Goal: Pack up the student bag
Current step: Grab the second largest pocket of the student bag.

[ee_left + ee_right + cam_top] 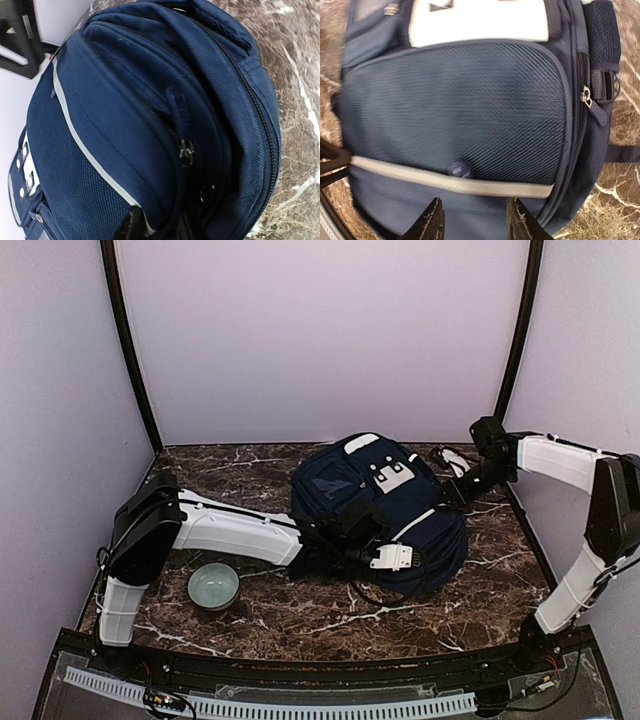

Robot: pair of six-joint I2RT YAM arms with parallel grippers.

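The student bag (pixel 340 485) lies in the middle of the table, navy with grey trim and white buckles. My left gripper (pixel 350 540) is at its near side. In the left wrist view the student bag (pixel 115 115) fills the frame, and my left gripper (pixel 161 227) is closing on a fold of its fabric just below a zip pull (pixel 186 150). My right gripper (pixel 448 495) is at the bag's right side. In the right wrist view it (pixel 476 220) stands open over the student bag (pixel 460 100), just below the grey stripe (pixel 470 184), with nothing between its fingers.
A pale green bowl (pixel 213 586) sits on the marble table (pixel 300 625) left of the bag, below my left forearm. Walls close in the back and both sides.
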